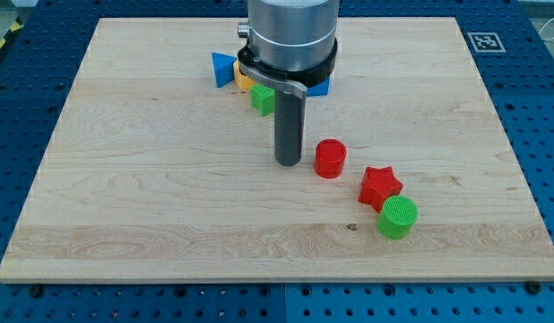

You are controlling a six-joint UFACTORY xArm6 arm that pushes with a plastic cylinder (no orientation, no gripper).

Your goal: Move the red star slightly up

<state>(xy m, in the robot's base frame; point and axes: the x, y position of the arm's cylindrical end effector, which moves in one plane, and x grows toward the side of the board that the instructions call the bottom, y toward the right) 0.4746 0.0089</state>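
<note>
The red star (380,187) lies on the wooden board (151,179) at the view's lower right. A green cylinder (398,217) touches it just below and to the right. A red cylinder (330,159) stands up and to the left of the star. My tip (288,162) rests on the board just left of the red cylinder, well left of the star and slightly above it.
Near the view's top centre, partly hidden behind the arm, is a cluster: a blue triangle (223,69), a yellow block (245,82), a green block (263,99) and a blue block (321,87). A tag (484,41) marks the board's top right corner.
</note>
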